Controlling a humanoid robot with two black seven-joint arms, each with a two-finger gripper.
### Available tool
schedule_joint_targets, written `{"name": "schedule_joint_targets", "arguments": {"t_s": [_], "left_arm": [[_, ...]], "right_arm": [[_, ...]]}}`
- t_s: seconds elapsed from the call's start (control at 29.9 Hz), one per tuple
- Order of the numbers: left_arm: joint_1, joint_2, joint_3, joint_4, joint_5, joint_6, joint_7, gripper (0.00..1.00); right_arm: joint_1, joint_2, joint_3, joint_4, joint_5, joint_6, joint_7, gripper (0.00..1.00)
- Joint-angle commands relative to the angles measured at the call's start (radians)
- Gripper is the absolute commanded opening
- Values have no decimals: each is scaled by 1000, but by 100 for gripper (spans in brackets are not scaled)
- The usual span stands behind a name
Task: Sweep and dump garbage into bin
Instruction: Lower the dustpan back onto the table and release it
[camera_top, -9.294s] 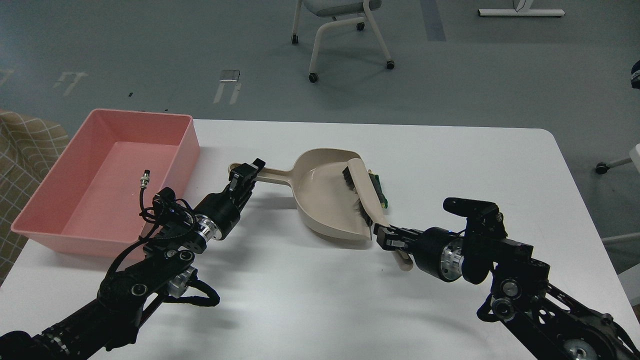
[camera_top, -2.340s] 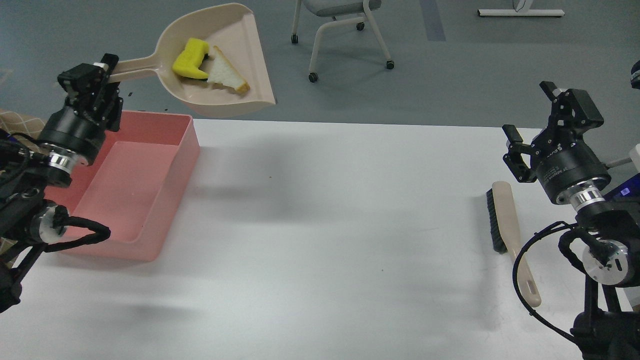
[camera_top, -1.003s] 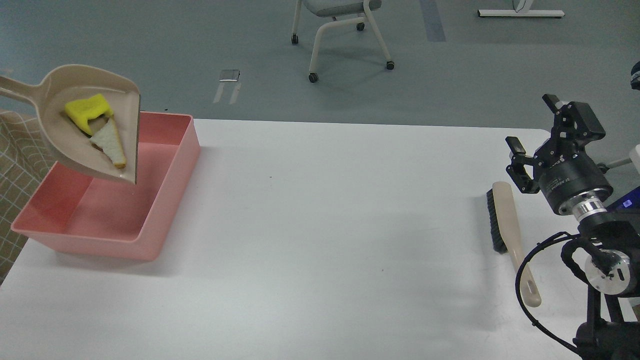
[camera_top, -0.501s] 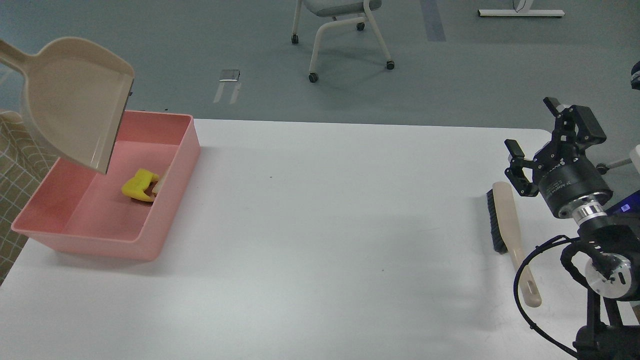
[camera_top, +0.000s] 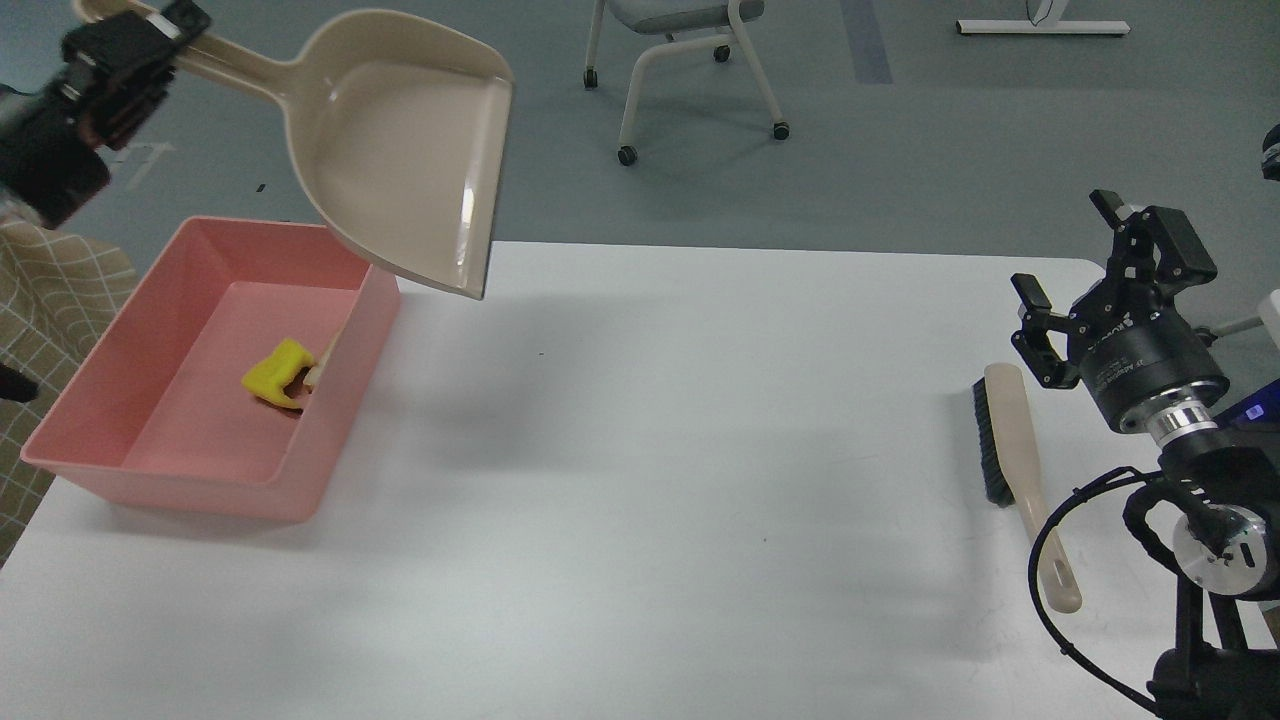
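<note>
Overhead, the left gripper (camera_top: 150, 35) clamps the handle of the empty beige dustpan (camera_top: 400, 150), held above the table (camera_top: 650, 450). The garbage (camera_top: 285, 372) lies in the pink bin (camera_top: 90, 450) against its right wall. The right gripper (camera_top: 1080, 270), fingers apart, hovers beside the brush (camera_top: 1015, 450); its label is unreadable.

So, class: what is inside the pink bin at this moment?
The pink bin holds a yellow sponge near its right wall, with a pale bread wedge beside it. The wedge is mostly hidden by the sponge and wall.
</note>
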Motion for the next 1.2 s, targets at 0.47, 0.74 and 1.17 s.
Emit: {"name": "schedule_joint_targets", "arguments": {"t_s": [0.47,0.74,1.17], "left_arm": [[4,-587,290,131,-8,233,94,0],[4,-734,317,336,-17,270,117,0],[4,-725,329,380,-25,303,97,13]], "right_arm": [[3,0,-1,-5,1,0,0,99],[-4,0,-2,-5,1,0,1,100],[-7,0,-2,-9,1,0,0,99]]}}
